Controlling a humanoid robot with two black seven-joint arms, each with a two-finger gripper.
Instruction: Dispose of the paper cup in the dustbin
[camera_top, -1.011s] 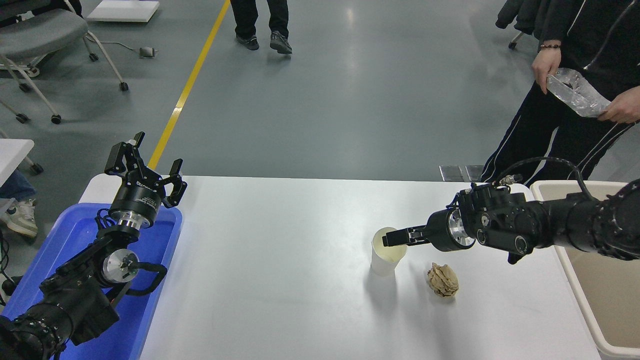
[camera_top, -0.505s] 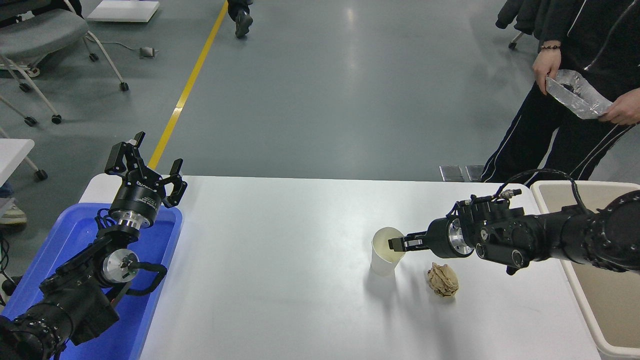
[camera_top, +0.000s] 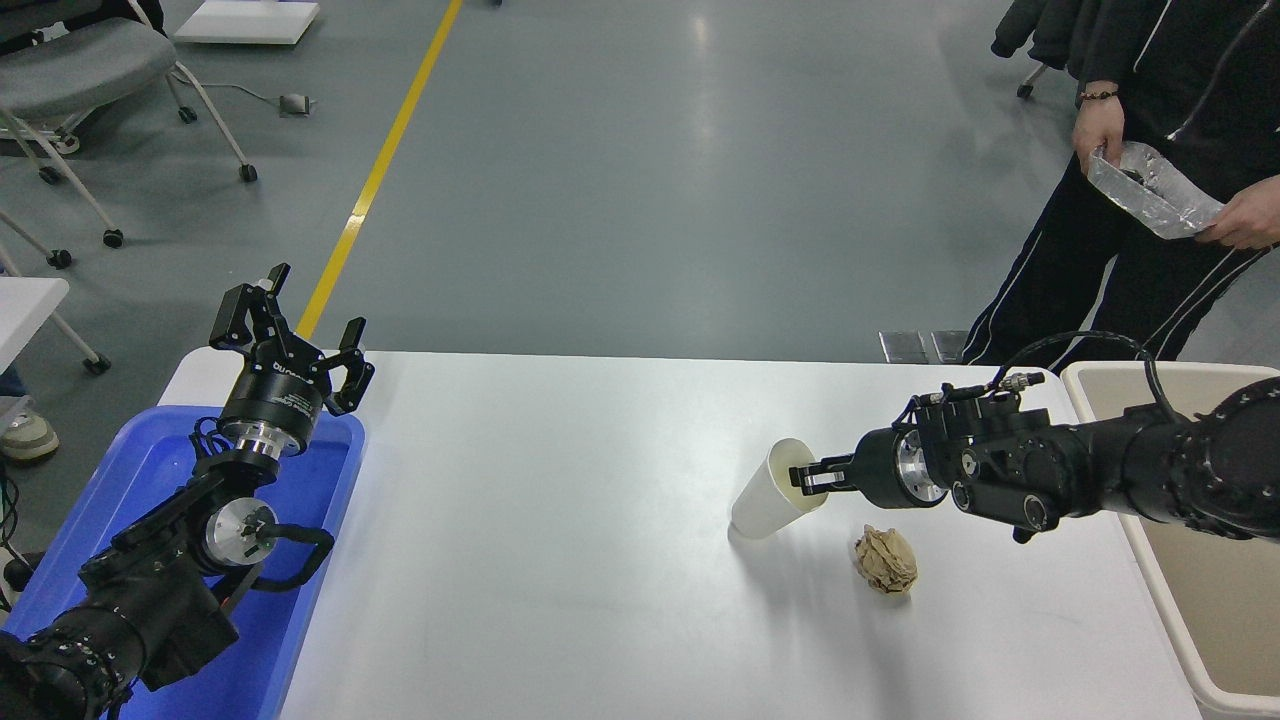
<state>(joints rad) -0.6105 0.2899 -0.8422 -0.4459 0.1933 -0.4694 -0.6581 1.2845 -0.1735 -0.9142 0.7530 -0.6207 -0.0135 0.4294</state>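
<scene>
A: Paper cup (camera_top: 768, 492) where?
B: On white table (camera_top: 560, 500), right of centre, tilted w/ mouth toward right gripper (camera_top: 808, 477). Base touching table, just left of brown paper ball (camera_top: 886, 560), not touching it.

A: Right fingers?
B: Narrow, pinched on cup rim at its right side, one finger inside mouth.

A: Dustbin (camera_top: 1160, 560)?
B: At table's right edge, beige, under right arm, well apart from cup.

A: Left gripper (camera_top: 290, 340)?
B: Parked lower left above blue tray (camera_top: 300, 620), fingers spread wide, holding nothing.

A: Anybody else?
B: Person (camera_top: 1150, 200) top right, clear bag in hands.
</scene>
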